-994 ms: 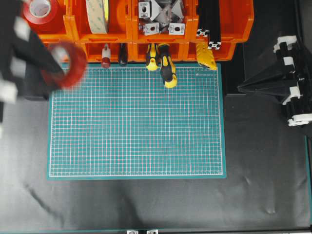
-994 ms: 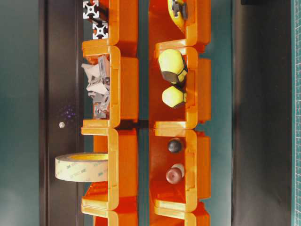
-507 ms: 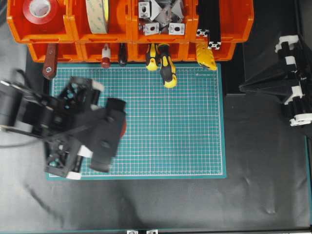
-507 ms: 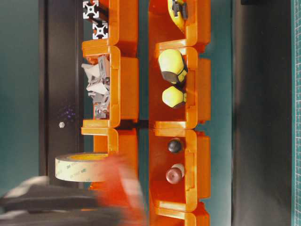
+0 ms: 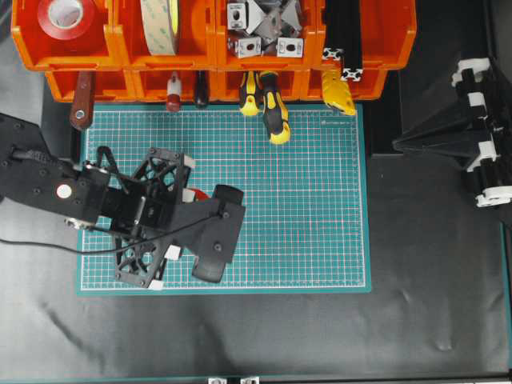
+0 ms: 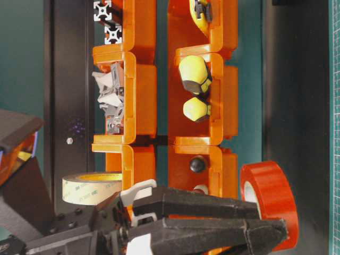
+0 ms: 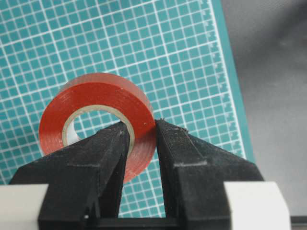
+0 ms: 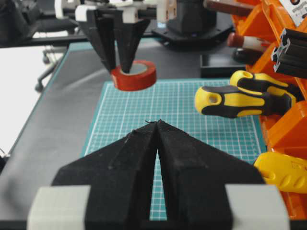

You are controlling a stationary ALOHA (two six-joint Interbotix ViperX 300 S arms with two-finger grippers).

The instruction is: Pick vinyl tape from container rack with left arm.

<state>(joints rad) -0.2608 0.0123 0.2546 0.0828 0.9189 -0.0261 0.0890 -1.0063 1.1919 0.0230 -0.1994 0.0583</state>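
The vinyl tape (image 7: 96,96), a glossy red ring with a whitish core, hangs over the left part of the green cutting mat (image 5: 304,208). My left gripper (image 7: 144,125) is shut on it, one finger through the hole and the other against the outer wall. From overhead the black left arm (image 5: 152,216) covers nearly all of the tape (image 5: 199,194). The right wrist view shows the tape (image 8: 134,75) flat under the left fingertips (image 8: 125,64). The orange container rack (image 5: 120,44) runs along the far edge. My right gripper (image 8: 157,122) is shut and holds nothing.
Another red tape roll (image 5: 66,16) sits in the rack's top-left bin, beside a cream roll (image 5: 160,24). Yellow-black screwdriver handles (image 5: 276,120) stick out over the mat's far edge. The right arm (image 5: 472,152) rests off the mat at the right.
The left arm has carried the red tape away from the rack's left end and down over the left part of the mat. The right arm has not moved.
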